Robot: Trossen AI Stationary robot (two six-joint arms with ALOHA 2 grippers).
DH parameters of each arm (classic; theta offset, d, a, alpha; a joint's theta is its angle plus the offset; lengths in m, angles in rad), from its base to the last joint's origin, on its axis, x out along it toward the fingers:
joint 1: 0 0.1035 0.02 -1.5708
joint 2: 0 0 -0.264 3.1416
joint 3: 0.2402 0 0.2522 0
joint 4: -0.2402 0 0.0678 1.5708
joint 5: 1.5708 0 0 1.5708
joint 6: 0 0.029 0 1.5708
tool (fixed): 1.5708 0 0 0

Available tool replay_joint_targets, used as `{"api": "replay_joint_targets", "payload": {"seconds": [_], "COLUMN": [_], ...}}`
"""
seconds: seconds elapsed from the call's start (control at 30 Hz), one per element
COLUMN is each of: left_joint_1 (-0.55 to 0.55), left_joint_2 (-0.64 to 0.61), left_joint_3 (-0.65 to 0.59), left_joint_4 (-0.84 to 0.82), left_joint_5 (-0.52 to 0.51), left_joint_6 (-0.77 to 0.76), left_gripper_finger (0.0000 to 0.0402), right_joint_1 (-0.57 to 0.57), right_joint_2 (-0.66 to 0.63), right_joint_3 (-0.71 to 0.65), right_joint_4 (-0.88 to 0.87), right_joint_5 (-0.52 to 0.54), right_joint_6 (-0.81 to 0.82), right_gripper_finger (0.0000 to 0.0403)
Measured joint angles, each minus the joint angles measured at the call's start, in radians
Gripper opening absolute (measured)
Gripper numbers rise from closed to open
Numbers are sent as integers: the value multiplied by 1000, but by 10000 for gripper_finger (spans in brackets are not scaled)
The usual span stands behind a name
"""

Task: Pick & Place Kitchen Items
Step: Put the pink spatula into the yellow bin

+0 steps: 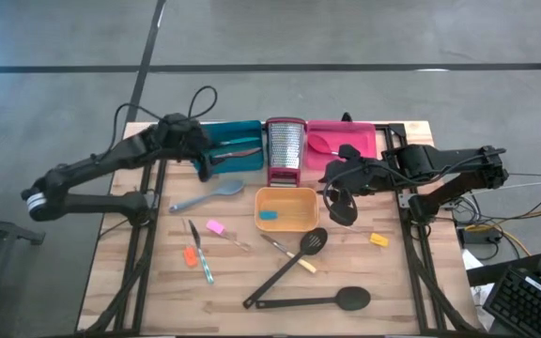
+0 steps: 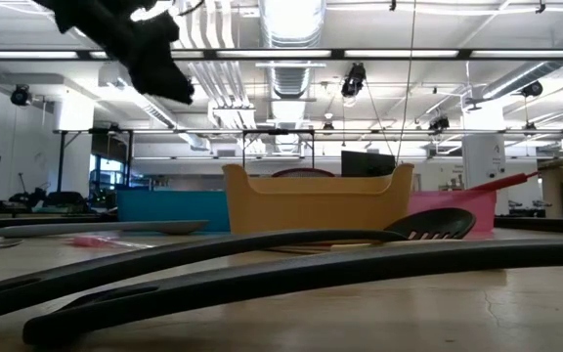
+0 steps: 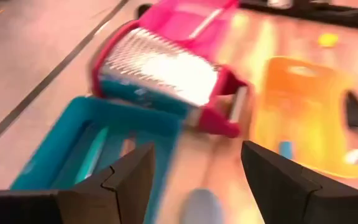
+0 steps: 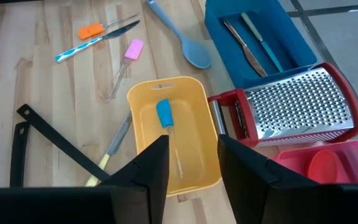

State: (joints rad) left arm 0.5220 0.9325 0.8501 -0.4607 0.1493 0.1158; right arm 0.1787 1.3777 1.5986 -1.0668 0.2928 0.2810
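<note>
Over the orange tray (image 4: 194,174) we see the right gripper (image 4: 192,163) part-open, empty; left gripper (image 3: 194,171) wide, empty; no writing legible on the grater (image 1: 285,149)

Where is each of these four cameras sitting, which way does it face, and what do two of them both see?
High view: overhead, straight down on the table; both arms show.
Low view: table-top height, level past the slotted spatula; one dark arm hangs at upper left.
Left wrist view: over the teal tray; left gripper open.
Right wrist view: above the orange tray; right gripper parted.
Both wrist views share the steel grater.
</note>
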Motion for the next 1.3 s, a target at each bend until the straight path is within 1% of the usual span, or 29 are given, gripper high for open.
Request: {"api": "replay_joint_targets", "payload": {"seconds": [0.17,0.3,0.37,0.57,0.63,0.7,0.8,0.9,1.1,1.3], "left_joint_1": [-142,-254,-310,-484,-532,-569,-600,-614,-617,-616], "left_joint_2": [-22,-14,-10,-9,-6,3,24,56,152,266], "left_joint_3": [0,0,-1,-2,-5,-5,-5,-5,-6,-6], "left_joint_4": [-18,-69,-122,-279,-317,-326,-326,-347,-380,-401], "left_joint_5": [0,-12,-44,-193,-220,-237,-250,-252,-253,-253], "left_joint_6": [-14,-20,-29,-121,-144,-215,-309,-336,-429,-430], "left_gripper_finger": [242,242,242,242,242,242,242,242,242,242], "right_joint_1": [0,0,0,0,0,0,0,0,0,0], "right_joint_2": [0,0,0,0,0,0,0,0,0,0], "right_joint_3": [0,0,0,0,0,0,0,0,0,0], "right_joint_4": [0,0,0,0,0,0,0,0,0,-1], "right_joint_5": [0,0,0,-1,-1,-1,-1,-2,-2,-2], "right_joint_6": [0,6,13,15,16,16,16,27,34,33], "right_gripper_finger": [143,149,152,161,163,165,168,169,150,127]}}
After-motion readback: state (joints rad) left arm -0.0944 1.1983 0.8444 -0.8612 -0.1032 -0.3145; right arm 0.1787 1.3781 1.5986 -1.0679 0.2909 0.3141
